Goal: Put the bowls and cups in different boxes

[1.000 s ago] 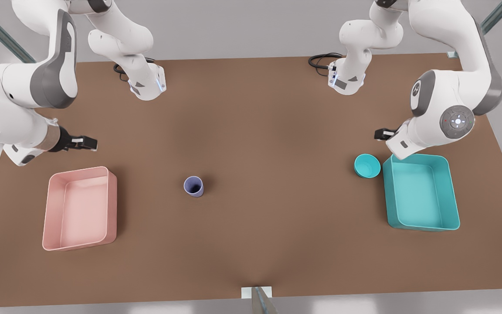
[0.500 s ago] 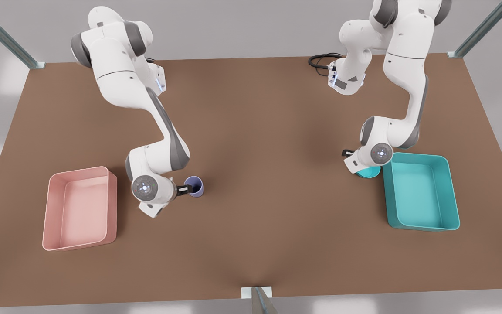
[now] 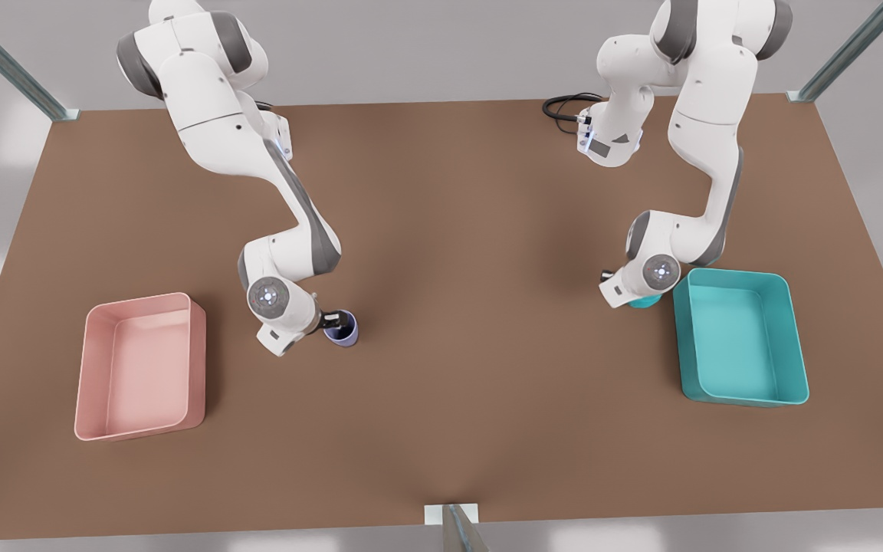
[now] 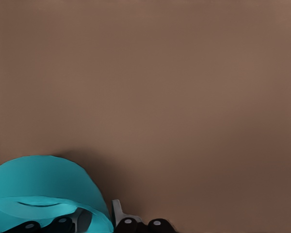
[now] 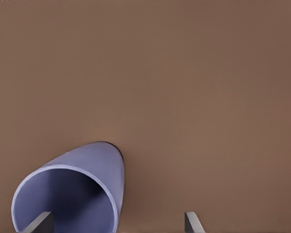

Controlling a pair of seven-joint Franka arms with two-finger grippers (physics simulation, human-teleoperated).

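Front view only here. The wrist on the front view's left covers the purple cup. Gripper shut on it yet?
Observer: No. In the right wrist view the right gripper is open: one finger is inside the cup, the other is outside, and the wall is between them.
Operator: Anything in the cup?
Observer: Nothing in the part of the inside that shows.
Operator: And the bowl? The other wrist hides it too.
Observer: In the left wrist view the bowl is tilted, with its rim right at the left gripper. I can't tell if there's a grip.
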